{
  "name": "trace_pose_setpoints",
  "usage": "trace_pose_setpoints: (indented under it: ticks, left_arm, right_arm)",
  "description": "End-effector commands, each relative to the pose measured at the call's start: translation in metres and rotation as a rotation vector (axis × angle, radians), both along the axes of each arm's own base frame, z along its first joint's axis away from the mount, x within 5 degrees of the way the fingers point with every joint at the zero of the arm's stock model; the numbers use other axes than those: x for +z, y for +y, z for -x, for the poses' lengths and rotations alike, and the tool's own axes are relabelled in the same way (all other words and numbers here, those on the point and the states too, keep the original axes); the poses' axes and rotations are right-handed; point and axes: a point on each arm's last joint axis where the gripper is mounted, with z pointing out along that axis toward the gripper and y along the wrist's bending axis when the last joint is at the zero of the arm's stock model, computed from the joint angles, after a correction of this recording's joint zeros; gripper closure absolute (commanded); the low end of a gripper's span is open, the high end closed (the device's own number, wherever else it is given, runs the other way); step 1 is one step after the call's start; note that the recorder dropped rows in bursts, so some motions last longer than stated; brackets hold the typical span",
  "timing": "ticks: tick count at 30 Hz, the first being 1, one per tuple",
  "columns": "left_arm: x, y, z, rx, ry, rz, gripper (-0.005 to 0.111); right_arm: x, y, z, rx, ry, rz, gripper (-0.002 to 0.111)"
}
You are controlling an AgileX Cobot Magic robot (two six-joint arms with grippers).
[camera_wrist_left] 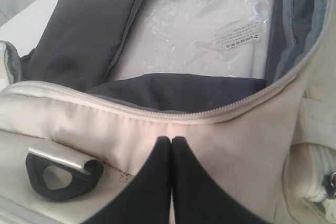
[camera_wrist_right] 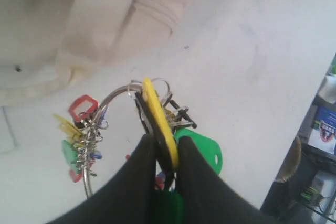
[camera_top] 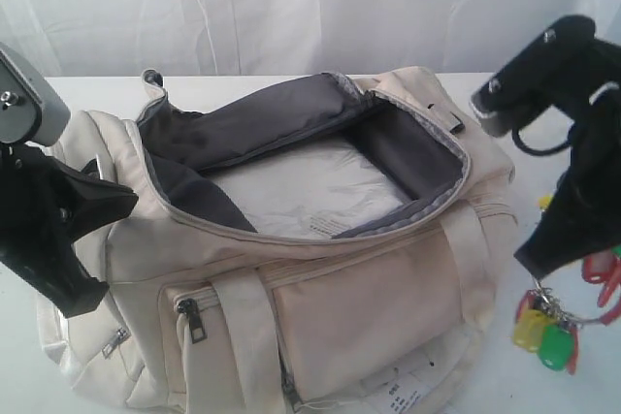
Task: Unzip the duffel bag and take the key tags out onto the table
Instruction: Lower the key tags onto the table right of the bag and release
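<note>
- We see the duffel bag [camera_top: 369,307], soft cream-white cloth with flat webbing straps, lying on the smooth white table [camera_top: 592,397], its top gaping wide.
- Its lining [camera_top: 252,128] is dark grey and matte, folded in slack pleats along the opening.
- The toothed zipper [camera_wrist_left: 210,111] curves along the near lip, parted.
- On the bag's floor lies a flat rectangular panel [camera_wrist_left: 199,30] in crinkled clear plastic, with small printed text.
- A black ring [camera_wrist_left: 63,174], rounded and thick, hangs from a cream loop on the bag's end.
- The left gripper [camera_wrist_left: 171,140] has its black tapered jaws pressed together, nothing visible between them, tips over the cream cloth just below the zipper.
- The right gripper [camera_wrist_right: 165,148] has its jaws narrowed on a flat yellow tag of the key tags [camera_wrist_right: 157,114].
- The glossy plastic bunch dangles from a thin wire ring [camera_wrist_right: 113,100], outside the bag, beside its right end over the table; we cannot tell whether it touches the table.
</note>
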Motion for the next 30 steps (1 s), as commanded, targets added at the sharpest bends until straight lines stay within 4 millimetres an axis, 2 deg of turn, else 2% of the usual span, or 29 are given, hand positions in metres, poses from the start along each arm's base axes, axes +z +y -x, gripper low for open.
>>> trace_pose_setpoints:
  ticks: [1, 6, 13, 19, 24, 30]
  left_arm:
    - [0.002, -0.002, 0.001, -0.002, 0.014, 0.020, 0.107]
    - [0.003, -0.002, 0.001, -0.001, 0.012, 0.021, 0.107]
    - [0.003, -0.002, 0.001, -0.001, 0.012, 0.021, 0.107]
    - [0.003, -0.002, 0.001, 0.000, 0.014, 0.024, 0.107]
    - [0.003, -0.002, 0.001, 0.000, 0.014, 0.024, 0.107]
    - [0.003, -0.002, 0.001, 0.000, 0.014, 0.024, 0.107]
  right_arm:
    - [-0.032, -0.006, -0.001, 0.002, -0.060, 0.025, 0.108]
    - [-0.059, 0.005, -0.005, 0.053, -0.078, -0.064, 0.108]
    - [-0.106, 0.023, -0.023, 0.045, 0.067, 0.073, 0.108]
    - [-0.132, 0.030, -0.031, 0.054, 0.136, 0.138, 0.108]
    - [-0.145, 0.033, -0.033, 0.057, 0.170, 0.170, 0.108]
    - [-0.146, 0.034, -0.034, 0.062, 0.169, 0.161, 0.108]
